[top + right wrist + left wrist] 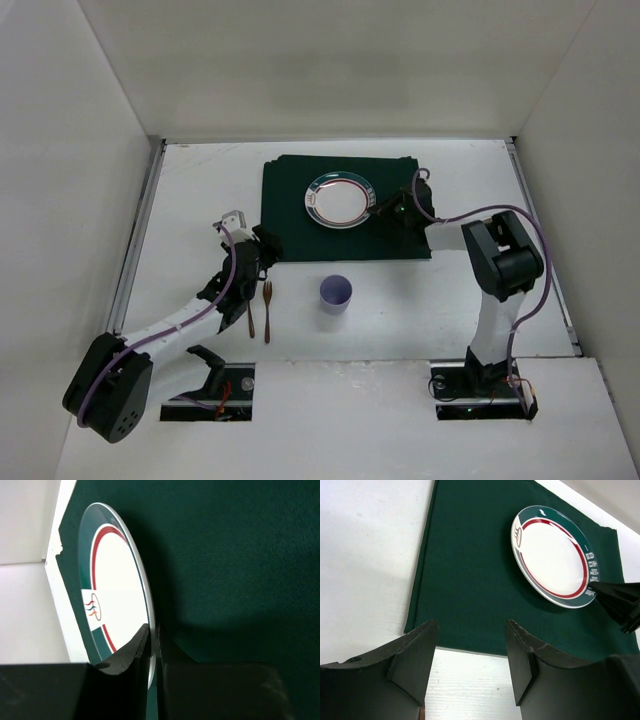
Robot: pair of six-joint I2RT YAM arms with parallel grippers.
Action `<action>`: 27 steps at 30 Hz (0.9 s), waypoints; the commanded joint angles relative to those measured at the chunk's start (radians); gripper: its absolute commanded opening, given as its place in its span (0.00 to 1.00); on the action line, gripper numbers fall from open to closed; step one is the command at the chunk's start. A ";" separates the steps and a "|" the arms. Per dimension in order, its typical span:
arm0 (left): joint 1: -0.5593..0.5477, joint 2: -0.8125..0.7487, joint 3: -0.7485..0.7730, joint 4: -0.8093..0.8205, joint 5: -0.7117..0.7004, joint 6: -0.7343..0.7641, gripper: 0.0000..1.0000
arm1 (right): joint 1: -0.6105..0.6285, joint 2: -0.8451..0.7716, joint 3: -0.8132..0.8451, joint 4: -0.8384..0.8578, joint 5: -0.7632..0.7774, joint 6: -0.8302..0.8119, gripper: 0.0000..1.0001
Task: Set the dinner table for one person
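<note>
Plain white walls (330, 60) rise on three sides, evenly lit.

White matte dinner table (180, 200) in front of me. Directly on it: dark green placemat (290, 215) far centre, purple cup (336, 293) near the mat's near edge, brown fork (268, 312) left of the cup, second dark utensil (252, 322) just beside the fork, partly hidden.

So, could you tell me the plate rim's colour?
The plate has a dark green rim, red inner ring; clearest from left wrist.
</note>
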 commanded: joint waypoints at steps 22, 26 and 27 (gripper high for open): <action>0.010 -0.013 -0.009 0.039 -0.024 0.000 0.50 | 0.180 -0.496 -0.069 -0.486 0.294 -0.413 0.53; 0.012 0.004 0.014 -0.006 -0.024 -0.003 0.32 | 0.358 -0.659 -0.038 -0.741 0.310 -0.536 0.22; 0.010 0.005 0.017 -0.012 -0.024 -0.003 0.28 | 0.398 -0.685 -0.021 -0.807 0.315 -0.547 0.20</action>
